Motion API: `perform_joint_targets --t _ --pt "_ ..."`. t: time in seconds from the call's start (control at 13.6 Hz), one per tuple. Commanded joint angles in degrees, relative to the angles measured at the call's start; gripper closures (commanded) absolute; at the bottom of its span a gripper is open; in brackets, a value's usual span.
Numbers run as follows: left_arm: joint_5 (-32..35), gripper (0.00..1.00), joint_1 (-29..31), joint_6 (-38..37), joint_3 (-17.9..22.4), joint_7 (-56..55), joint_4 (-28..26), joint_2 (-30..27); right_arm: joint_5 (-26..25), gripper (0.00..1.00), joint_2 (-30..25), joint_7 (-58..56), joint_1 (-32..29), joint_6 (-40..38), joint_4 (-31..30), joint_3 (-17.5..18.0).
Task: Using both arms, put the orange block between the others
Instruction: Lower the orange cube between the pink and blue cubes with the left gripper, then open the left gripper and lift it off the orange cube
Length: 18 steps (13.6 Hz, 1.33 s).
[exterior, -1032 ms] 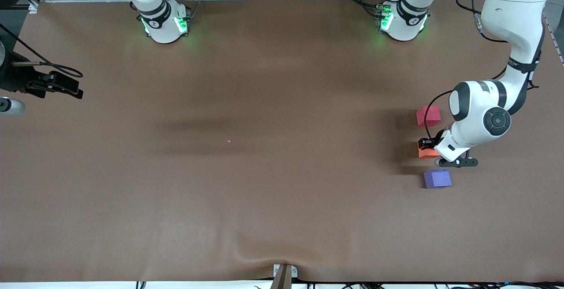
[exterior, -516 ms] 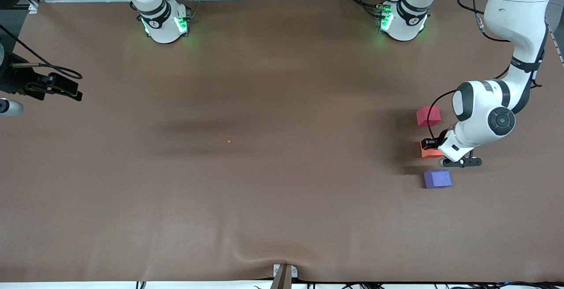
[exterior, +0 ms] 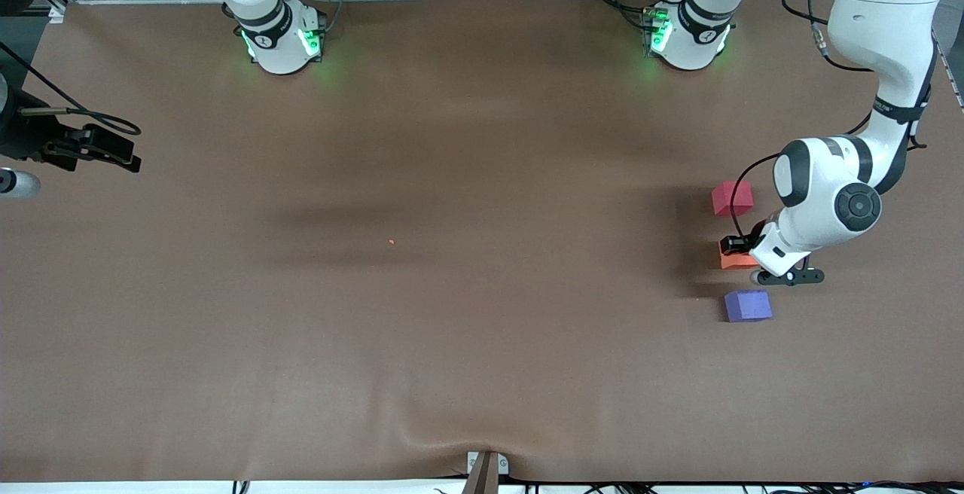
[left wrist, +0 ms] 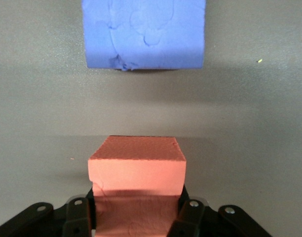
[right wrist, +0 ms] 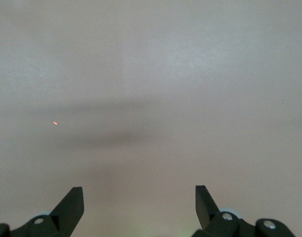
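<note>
The orange block (exterior: 735, 260) sits on the brown table between the red-pink cube (exterior: 732, 198), farther from the front camera, and the purple-blue cube (exterior: 748, 305), nearer to it. All three stand apart in a rough line at the left arm's end. My left gripper (exterior: 732, 247) is low over the orange block. In the left wrist view its fingers (left wrist: 77, 217) press the sides of the orange block (left wrist: 136, 168), with the purple-blue cube (left wrist: 143, 32) ahead. My right gripper (exterior: 124, 153) waits open over the right arm's end; its wrist view shows only bare table between the right gripper's (right wrist: 139, 197) fingers.
A tiny orange speck (exterior: 391, 241) lies mid-table and also shows in the right wrist view as a speck (right wrist: 56, 122). The brown cloth (exterior: 452, 373) puckers at the near edge around a small bracket (exterior: 486, 468). Both arm bases stand along the table's back edge.
The left arm and the orange block shifted slightly toward the left arm's end of the table, then held still. The right gripper drifted a touch.
</note>
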Motion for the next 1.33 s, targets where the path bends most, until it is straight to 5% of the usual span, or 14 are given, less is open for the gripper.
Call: perform_joint_targets --t 0.0,0.22,0.37,0.88,1.25 --pt "0.9 0.0 0.1 0.3 -0.8 0.3 0.2 -0.9 0.5 0.0 0.0 -0.7 -0.1 -0.5 0.3 0.0" --pt "0.5 0.0 0.3 -2.2 -2.6 -0.6 1.9 -3.5 0.6 0.0 0.0 -0.7 -0.1 -0.5 0.2 0.0" --pt "0.2 0.0 0.3 -10.3 -3.7 -0.9 5.4 -7.1 0.6 0.0 0.1 -0.7 -0.2 -0.5 0.2 0.0" --pt "0.4 0.0 0.1 -44.3 -5.5 -7.1 28.8 -13.4 0.6 0.0 0.1 -0.7 -0.2 -0.5 0.2 0.0" --pt "1.0 0.0 0.0 -53.8 -8.0 -7.2 37.9 -16.0 0.6 0.0 0.1 -0.7 -0.2 -0.4 0.2 0.0"
